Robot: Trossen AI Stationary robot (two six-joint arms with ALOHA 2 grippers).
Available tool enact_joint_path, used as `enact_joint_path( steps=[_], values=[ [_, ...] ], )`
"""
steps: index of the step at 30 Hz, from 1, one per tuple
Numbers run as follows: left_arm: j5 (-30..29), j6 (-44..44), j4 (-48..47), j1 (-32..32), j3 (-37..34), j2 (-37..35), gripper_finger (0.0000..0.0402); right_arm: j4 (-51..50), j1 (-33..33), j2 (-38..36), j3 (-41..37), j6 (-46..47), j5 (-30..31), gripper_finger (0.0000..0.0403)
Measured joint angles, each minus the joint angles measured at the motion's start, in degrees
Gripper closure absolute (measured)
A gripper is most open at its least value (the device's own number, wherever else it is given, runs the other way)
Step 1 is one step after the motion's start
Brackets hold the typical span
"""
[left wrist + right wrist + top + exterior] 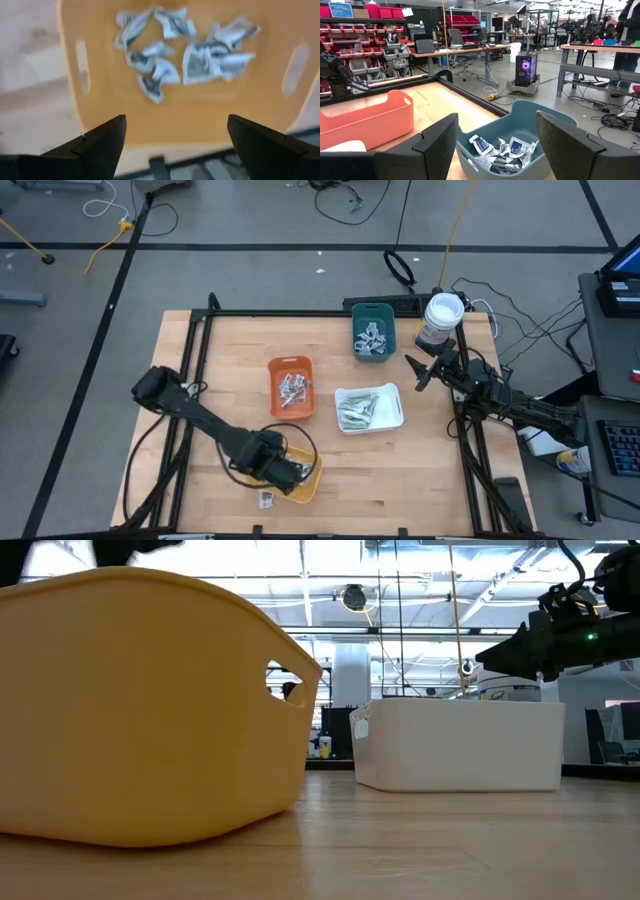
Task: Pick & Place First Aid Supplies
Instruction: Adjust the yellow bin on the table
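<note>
With its fingers spread wide and empty, the left gripper (283,471) hovers over the yellow tray (312,480) at the table's near edge, where a heap of silvery sachets (186,55) lies loose. The right gripper (422,372), only part open and empty, waits beside the teal tray (373,313). Packets already fill the teal tray, the orange tray (291,365) and the white tray (368,394), so sorting looks well under way; the yellow tray's heap and one stray packet (267,499) on the table remain.
</note>
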Motion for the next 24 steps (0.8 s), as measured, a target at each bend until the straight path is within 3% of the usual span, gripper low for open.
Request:
enact_joint_path(
  steps=[6,12,24],
  values=[
    [5.18,-4.85,4.19,-4.44,-0.07,-1.37,0.0048,0.13,0.02,-0.01,0.0,-0.01,0.0,0.014],
    [6.22,-7.71,10.36,-8.77,-0.05,1.94,0.0048,0.13,0.0,0.01,-0.01,0.02,0.0,0.014],
    [1.51,-0.84,10.43,-2.27,-0.13,8.61,0.0048,0.13,0.01,0.01,-0.01,-0.01,0.01,0.014]
  ],
)
